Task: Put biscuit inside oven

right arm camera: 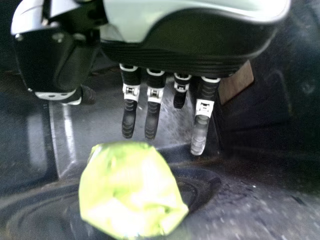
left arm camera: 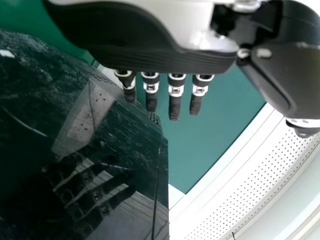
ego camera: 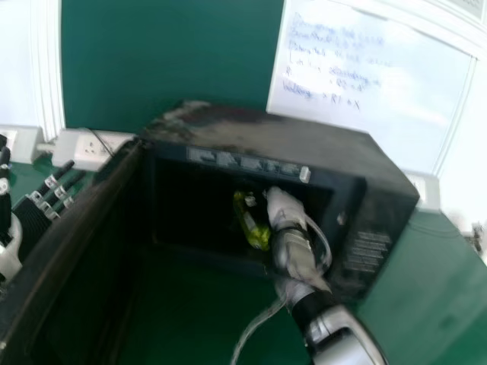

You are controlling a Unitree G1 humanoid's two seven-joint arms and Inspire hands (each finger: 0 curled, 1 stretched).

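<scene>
Had the oven door (ego camera: pixel 72 243) wide open at near left, with the left robot hand (left arm camera: pixel 145 55) idle beyond, fingers straight. Had the right robot hand (right arm camera: pixel 190 57) inside the oven (ego camera: pixel 266 137), straight-fingered, grasping nothing, just beside the green biscuit packet (right arm camera: pixel 131 190), apparently on the oven's floor. Seemed nearly finished placing; called next for backing out gently.

Glossy wrapper, dark scuffed metal, ribbed black fingers.
The biscuit packet (right arm camera: pixel 131 192) has a shiny, crinkled wrapper that looks like plastic film; the oven's cavity (right arm camera: pixel 260 185) looks like smooth, scratched metal with a low sheen. The oven's top (ego camera: pixel 266 141) is dull and smeared, its door (left arm camera: pixel 142 132) mirror-glossy under scratches. My right hand (ego camera: pixel 284 209) and left hand (left arm camera: pixel 175 104) pair smooth, plastic-looking white shells with matt, ridged black fingers.
</scene>
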